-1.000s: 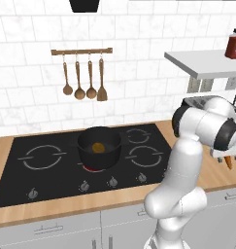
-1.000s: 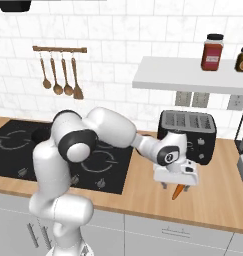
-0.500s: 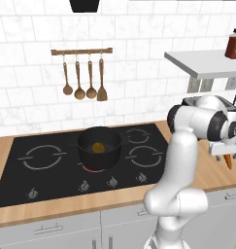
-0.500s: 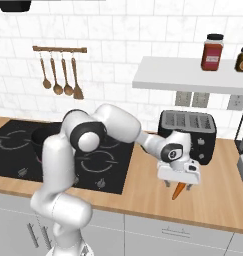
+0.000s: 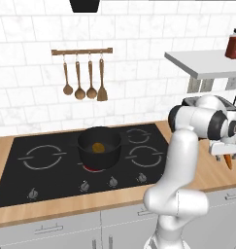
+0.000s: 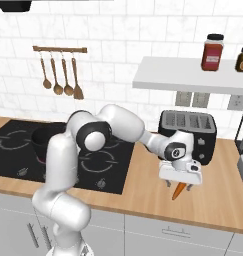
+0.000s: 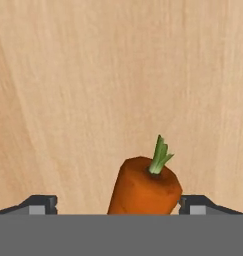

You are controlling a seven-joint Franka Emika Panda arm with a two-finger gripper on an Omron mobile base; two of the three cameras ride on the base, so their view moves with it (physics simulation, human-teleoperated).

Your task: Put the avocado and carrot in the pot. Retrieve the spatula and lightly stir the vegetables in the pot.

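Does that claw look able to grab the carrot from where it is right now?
Probably yes. The gripper hangs open right over the carrot, one fingertip touching it, the other apart. Nothing stands between them on the wooden counter.

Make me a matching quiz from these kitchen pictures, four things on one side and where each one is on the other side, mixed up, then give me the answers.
Things:
1. carrot
2. pot
3. toaster
4. red jar

Places:
A. on the wall shelf
B. on the black cooktop
C. between the gripper's fingers, over the wooden counter
D. at the back of the counter, under the shelf

Pairs: 1-C, 2-B, 3-D, 4-A
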